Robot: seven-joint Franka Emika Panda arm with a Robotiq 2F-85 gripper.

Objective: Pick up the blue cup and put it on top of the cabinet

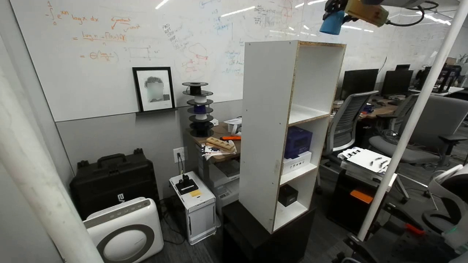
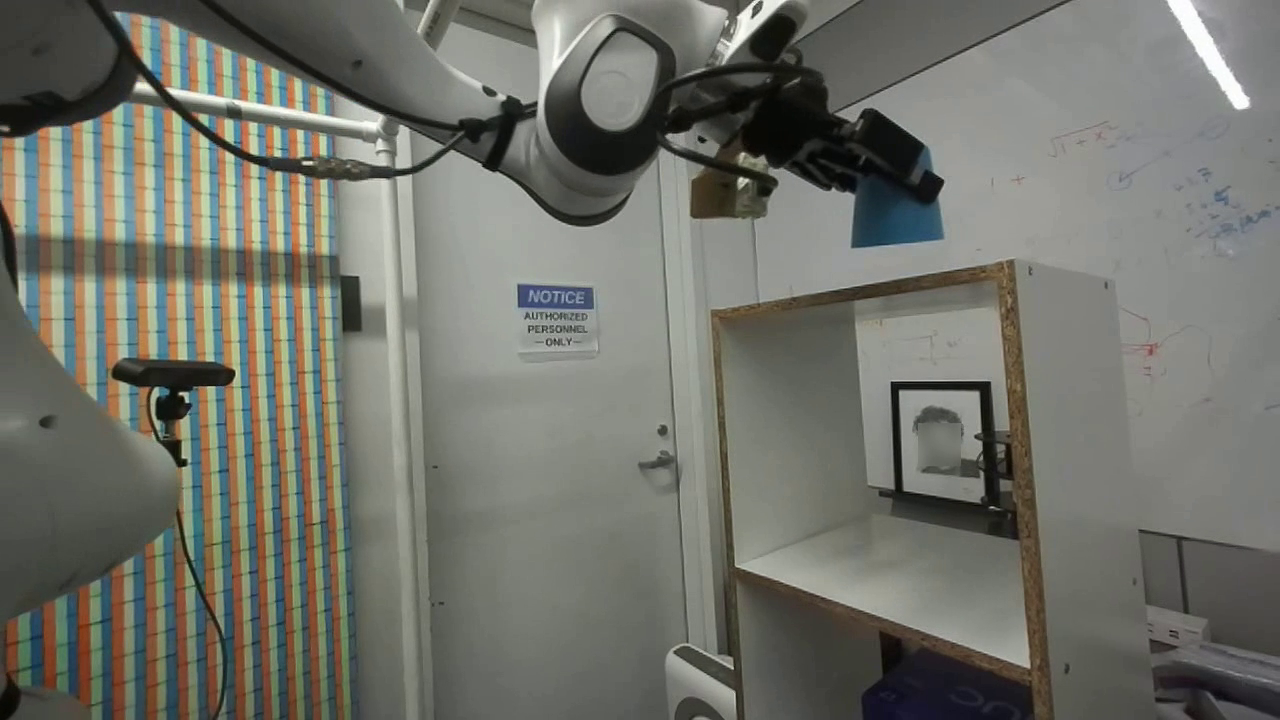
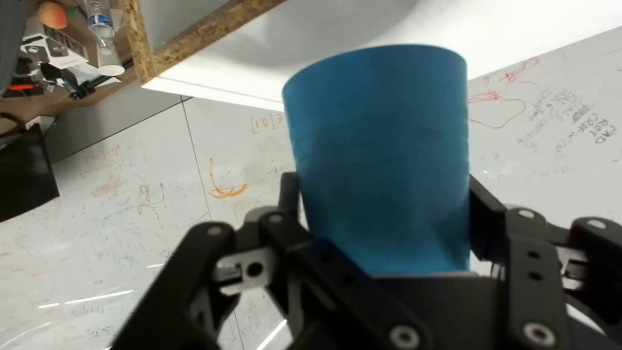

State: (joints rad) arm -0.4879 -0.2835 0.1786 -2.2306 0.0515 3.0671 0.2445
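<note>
The blue cup point(image 1: 332, 24) hangs in the air with its wider end facing down. It also shows in an exterior view point(image 2: 897, 217) and fills the middle of the wrist view point(image 3: 381, 141). My gripper point(image 3: 386, 199) is shut on the cup, with a black finger against each side. The gripper also shows in an exterior view point(image 2: 895, 165). The cabinet point(image 1: 268, 109) is a tall white open shelf on a black base, also in an exterior view point(image 2: 1085, 450). The cup is above the cabinet's top level, with a gap between them in both exterior views. The cabinet's white panel point(image 3: 525, 34) shows behind the cup.
A dark blue-purple box point(image 1: 299, 141) sits in the middle compartment and a small black box point(image 1: 288, 194) in the lower one. A whiteboard point(image 1: 219, 44) stands behind the cabinet. A stack of spools point(image 1: 200, 109) and a white pole point(image 1: 402, 128) stand at its sides.
</note>
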